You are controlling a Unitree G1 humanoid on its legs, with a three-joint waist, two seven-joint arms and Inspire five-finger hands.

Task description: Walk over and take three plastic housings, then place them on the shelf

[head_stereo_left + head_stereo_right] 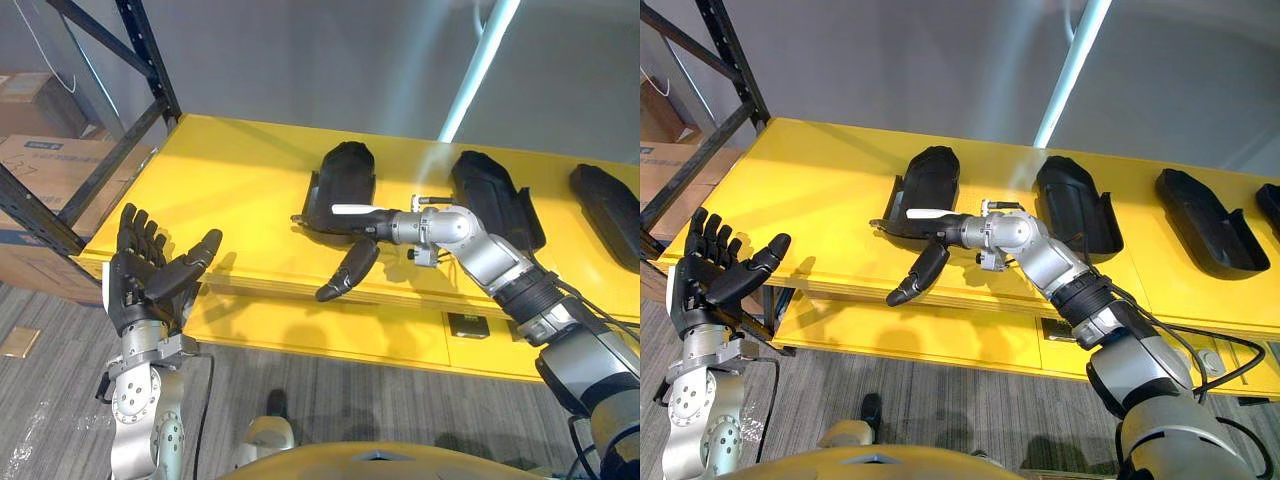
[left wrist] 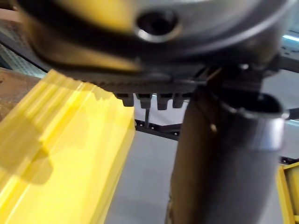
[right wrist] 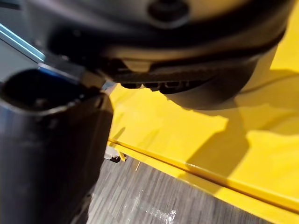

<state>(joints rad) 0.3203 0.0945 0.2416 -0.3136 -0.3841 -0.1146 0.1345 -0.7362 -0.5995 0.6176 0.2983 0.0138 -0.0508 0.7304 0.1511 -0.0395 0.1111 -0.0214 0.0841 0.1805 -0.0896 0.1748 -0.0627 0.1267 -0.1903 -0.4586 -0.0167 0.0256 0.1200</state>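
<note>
Three black plastic housings lie on the yellow shelf (image 1: 220, 190): a left one (image 1: 342, 180), a middle one (image 1: 492, 192) and a right one (image 1: 606, 200). My right hand (image 1: 365, 226) reaches across the shelf's front edge to the near end of the left housing. Its fingers lie straight against that end and its thumb (image 1: 348, 270) hangs apart over the shelf edge, so it is open. My left hand (image 1: 150, 285) is raised palm facing right in front of the shelf's left front corner, fingers spread, holding nothing.
A further housing (image 1: 1270, 200) shows at the far right of the shelf. A black rack upright (image 1: 150, 55) and cardboard boxes (image 1: 50, 165) stand to the left. A pale pole (image 1: 480, 60) rises behind. Grey carpet (image 1: 330, 385) lies below.
</note>
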